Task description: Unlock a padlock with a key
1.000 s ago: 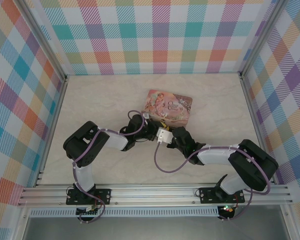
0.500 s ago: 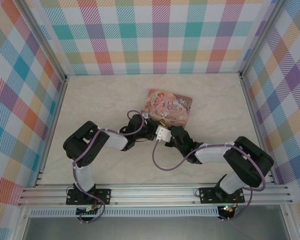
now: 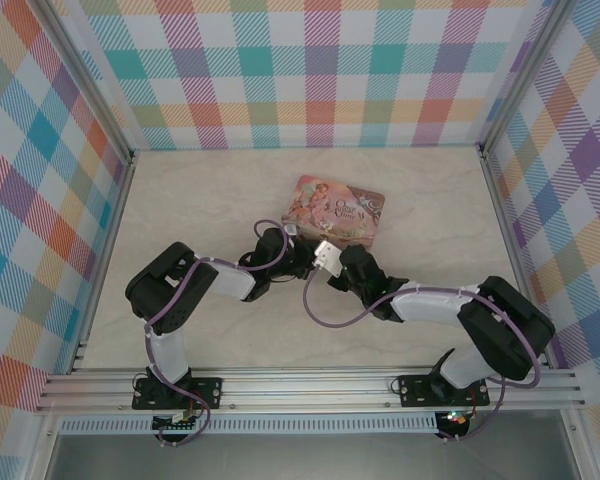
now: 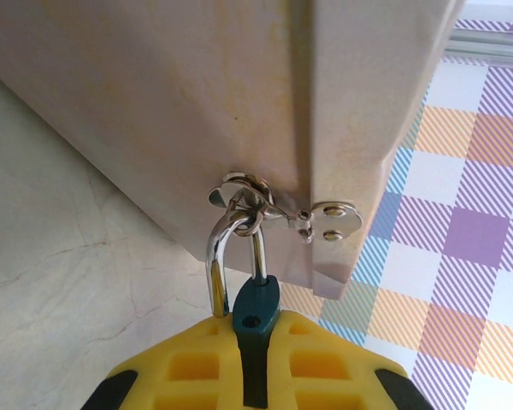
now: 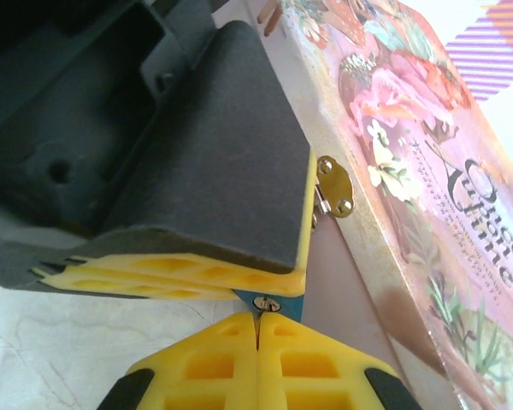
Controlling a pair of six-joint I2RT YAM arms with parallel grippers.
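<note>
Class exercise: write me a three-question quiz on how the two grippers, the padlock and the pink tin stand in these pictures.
1. True or false: the left gripper clamps the padlock by its blue body.
2. The shackle passes through: A) the hasp loop on the pink tin; B) a purple cable; C) nothing, it hangs free.
3. Complete: the jaws of the right gripper, right at the padlock's base, are ____.
Key: 1 true; 2 A; 3 shut.

Top view high overhead; both wrist views close-up, seemingly on the same padlock (image 4: pixel 255 312).
</note>
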